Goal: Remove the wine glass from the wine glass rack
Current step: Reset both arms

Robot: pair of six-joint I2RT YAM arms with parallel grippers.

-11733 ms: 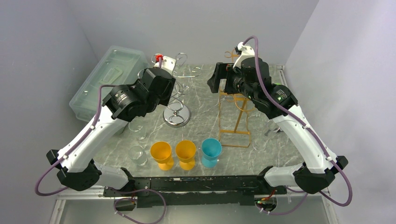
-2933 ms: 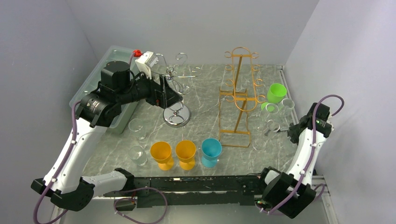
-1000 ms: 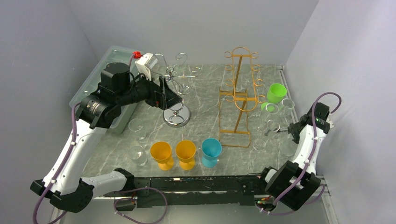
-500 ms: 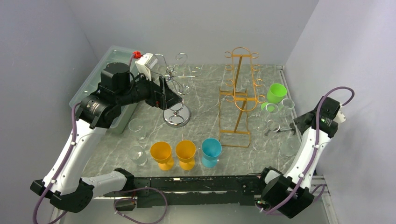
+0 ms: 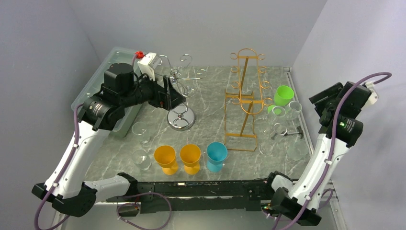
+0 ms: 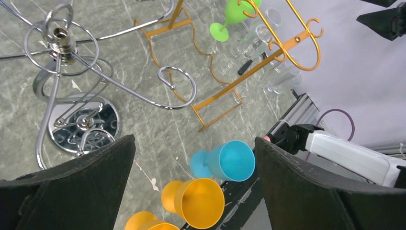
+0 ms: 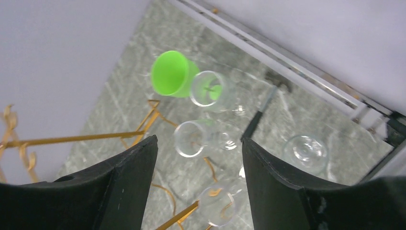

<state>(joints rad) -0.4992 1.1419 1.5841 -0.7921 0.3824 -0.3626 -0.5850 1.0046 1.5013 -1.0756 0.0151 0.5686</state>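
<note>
The chrome wine glass rack (image 5: 181, 98) and the gold wire rack (image 5: 244, 98) stand at the back of the table; I see no glass hanging on either. My left gripper (image 5: 168, 95) is open and empty, right beside the chrome rack (image 6: 62, 36), above the table. My right gripper (image 5: 325, 97) is open and empty, raised high at the right edge. Below it stand a green glass (image 7: 172, 74) and several clear glasses, one (image 7: 191, 139) between the fingers' view and one (image 7: 305, 153) near the table rail.
Two orange glasses (image 5: 165, 155) (image 5: 190, 155) and a blue one (image 5: 216, 154) stand in a row at the front. Two clear glasses (image 5: 140, 129) (image 5: 141, 158) stand at the front left. A clear plastic bin (image 5: 112, 72) lies back left. A black-handled tool (image 7: 261, 112) lies among the right glasses.
My right arm has risen from low over the clear glasses at the right edge to high above them, gripper empty. The left arm has barely moved.
</note>
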